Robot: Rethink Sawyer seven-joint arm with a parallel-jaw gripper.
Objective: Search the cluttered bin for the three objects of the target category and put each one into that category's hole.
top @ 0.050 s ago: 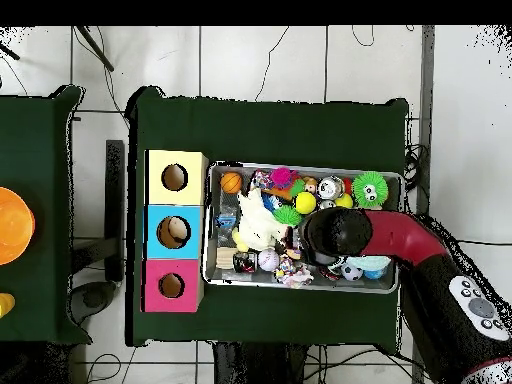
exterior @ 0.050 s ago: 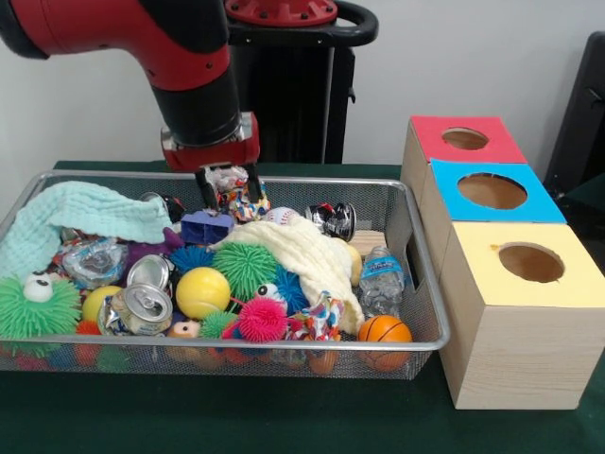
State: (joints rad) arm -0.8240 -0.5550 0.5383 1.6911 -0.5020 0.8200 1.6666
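Gripper [exterior @ 0.050 s ago: 227,177] is down at the far side of the wire bin [exterior @ 0.050 s ago: 284,344], fingers open around a multicoloured knotted rope toy [exterior @ 0.050 s ago: 236,192], down in the clutter. 3 boxes w/ 1 round hole each sit beside the bin: red box [exterior @ 0.050 s ago: 465,140], blue box [exterior @ 0.050 s ago: 492,192], yellow box [exterior @ 0.050 s ago: 531,265]. In the bin: several crushed cans [exterior @ 0.050 s ago: 142,301], 1 basketball [exterior @ 0.050 s ago: 384,330], 1 water bottle [exterior @ 0.050 s ago: 382,276], 1 yellow ball [exterior @ 0.050 s ago: 202,291].

Bin [exterior @ 0.050 s ago: 421,342] is made of fine silver wire mesh w/ smooth metal rim. Boxes [exterior @ 0.050 s ago: 515,355] are pale matt wood, tops painted flat. Crushed cans [exterior @ 0.050 s ago: 142,307] are shiny metal. Towel [exterior @ 0.050 s ago: 80,216] is soft ribbed cloth; yellow ball [exterior @ 0.050 s ago: 202,291] glossy plastic.
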